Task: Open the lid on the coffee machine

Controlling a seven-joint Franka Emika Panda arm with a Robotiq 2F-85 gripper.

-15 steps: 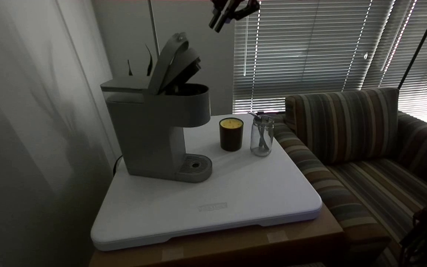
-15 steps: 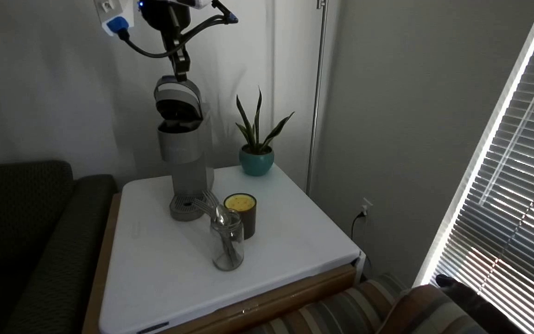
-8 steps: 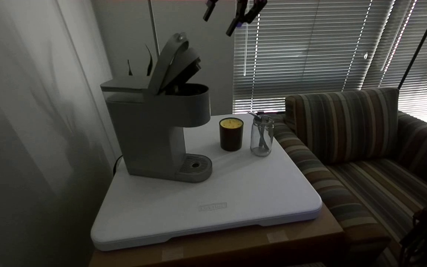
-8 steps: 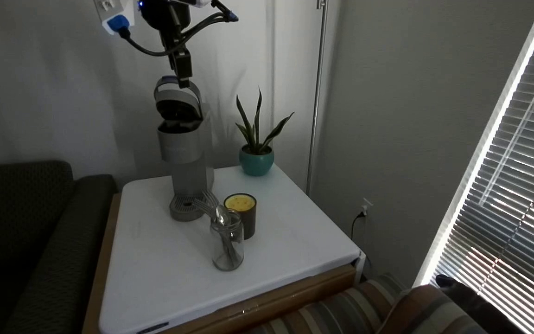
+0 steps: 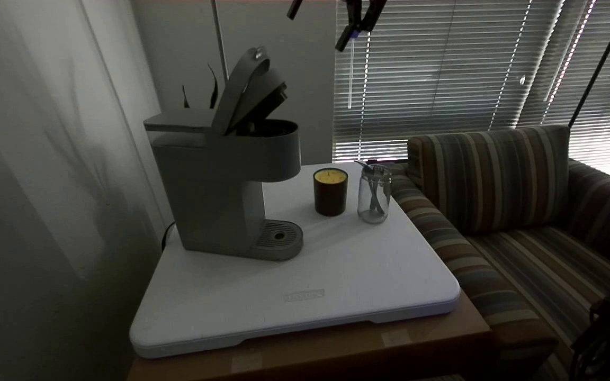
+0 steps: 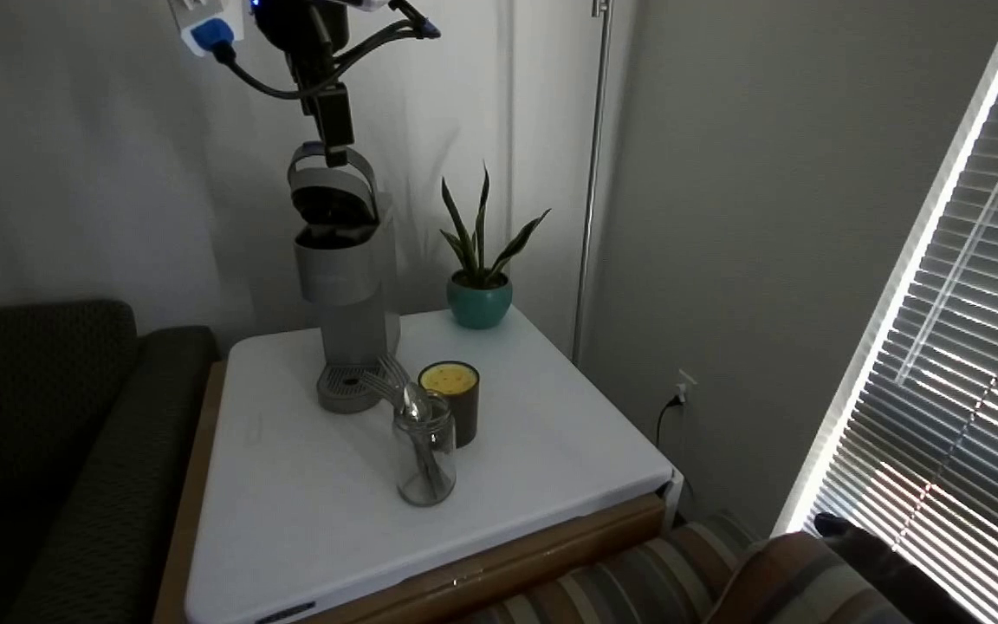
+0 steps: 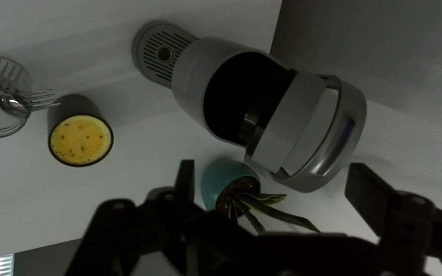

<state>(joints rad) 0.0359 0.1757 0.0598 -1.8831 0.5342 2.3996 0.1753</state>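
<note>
The grey coffee machine (image 5: 212,196) stands on the white tabletop, and both exterior views show it. Its lid (image 5: 239,90) is tilted steeply up and back, baring the dark cavity in the head. From above, in the wrist view, the raised lid (image 7: 294,122) with its curved handle band lies beyond the jaws. My gripper (image 5: 318,25) hangs in the air, higher than the lid and on its front side, partly cut off by the frame's top edge. Its two fingers are wide apart in the wrist view with nothing held between them, and a gap separates them from the lid.
A dark cup with a yellow filling (image 5: 330,191) and a clear glass jar (image 6: 426,459) of forks and spoons stand near the machine. A teal pot (image 6: 479,302) with a spiky plant is at the table's back corner. Walls rise behind; a striped armchair (image 5: 490,180) adjoins the table.
My gripper's fingers have spread from close together to wide apart. The hand has shifted only slightly. The raised lid and the machine have kept their positions.
</note>
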